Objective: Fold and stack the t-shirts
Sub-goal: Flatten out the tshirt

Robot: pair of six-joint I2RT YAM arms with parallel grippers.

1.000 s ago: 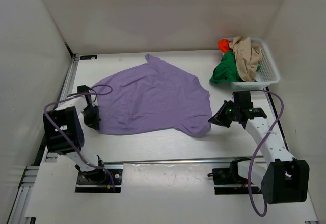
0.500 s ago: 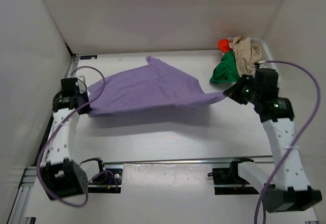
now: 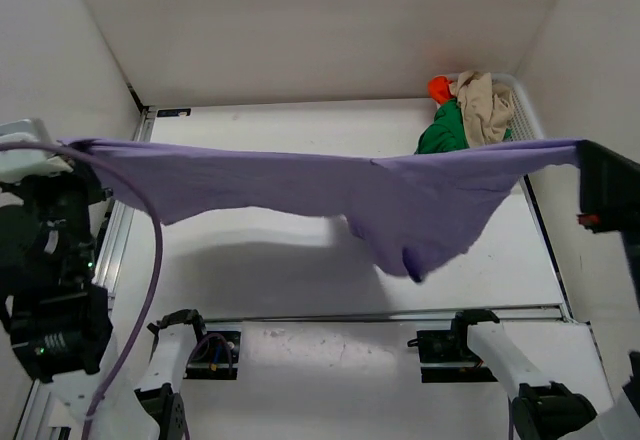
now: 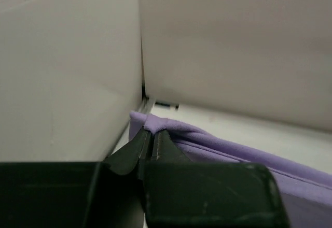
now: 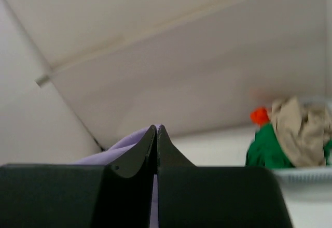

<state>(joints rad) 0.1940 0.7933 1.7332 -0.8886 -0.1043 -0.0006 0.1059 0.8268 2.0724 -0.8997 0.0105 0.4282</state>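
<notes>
Lilac t-shirt (image 3: 330,185) stretched midair between left fingers (image 4: 152,134), right fingers (image 5: 156,130); each pinched on edge.

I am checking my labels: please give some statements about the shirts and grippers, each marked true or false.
1. The left gripper is shut on the purple t-shirt. True.
2. The beige t-shirt lies on top of the pile in the basket. True.
3. The purple t-shirt lies crumpled in the basket. False: it hangs stretched in the air between both grippers.
4. The right gripper is open and empty. False: it is shut on the purple t-shirt.
</notes>
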